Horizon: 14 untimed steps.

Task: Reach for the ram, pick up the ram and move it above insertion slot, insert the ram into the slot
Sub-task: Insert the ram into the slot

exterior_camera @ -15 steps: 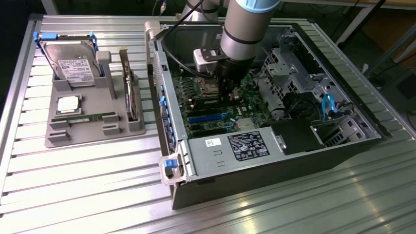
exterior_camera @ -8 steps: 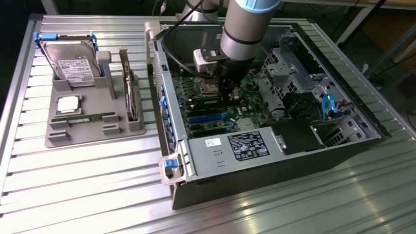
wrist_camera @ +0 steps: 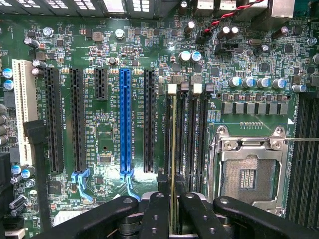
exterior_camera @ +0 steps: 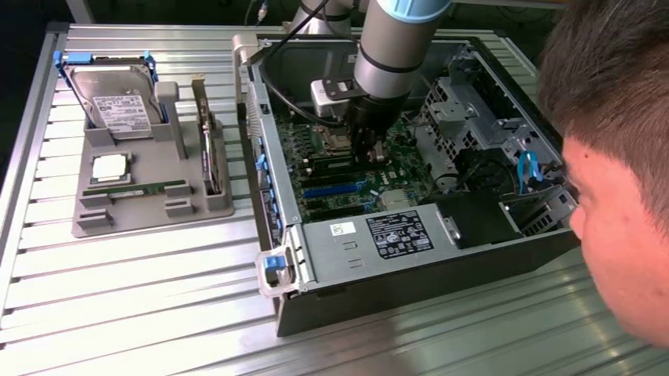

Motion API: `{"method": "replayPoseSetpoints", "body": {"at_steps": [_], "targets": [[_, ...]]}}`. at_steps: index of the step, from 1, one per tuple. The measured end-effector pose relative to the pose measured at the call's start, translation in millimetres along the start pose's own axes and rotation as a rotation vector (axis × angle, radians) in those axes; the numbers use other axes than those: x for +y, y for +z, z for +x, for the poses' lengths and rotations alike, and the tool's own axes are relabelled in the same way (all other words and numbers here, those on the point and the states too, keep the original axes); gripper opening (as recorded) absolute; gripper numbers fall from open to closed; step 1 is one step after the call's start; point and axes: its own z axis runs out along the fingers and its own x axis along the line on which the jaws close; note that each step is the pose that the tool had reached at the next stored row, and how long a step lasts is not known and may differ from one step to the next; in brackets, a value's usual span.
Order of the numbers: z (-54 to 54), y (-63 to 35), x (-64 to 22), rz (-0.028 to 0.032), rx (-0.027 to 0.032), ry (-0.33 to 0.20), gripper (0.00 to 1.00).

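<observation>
Ram pinched edge-on in the end effector, standing over a black memory slot beside the blue expansion socket.

You have the stick clamped between the pressed-in fingers, its thin edge running straight out from between them along the slot's line, next to the empty processor socket. Whether it has seated cannot be told. Keep it parallel to the slot, both ends level, and press squarely; any tilt risks jamming at the pale end clips. In the exterior view the end effector sits low inside the computer case.
</observation>
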Motion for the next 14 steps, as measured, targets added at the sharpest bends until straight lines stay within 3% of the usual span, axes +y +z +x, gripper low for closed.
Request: {"method": "replayPoseSetpoints", "body": {"at_steps": [14], "targets": [[0.0,0.0,2.0,0.0000,0.0000,0.000,0.14]]}}
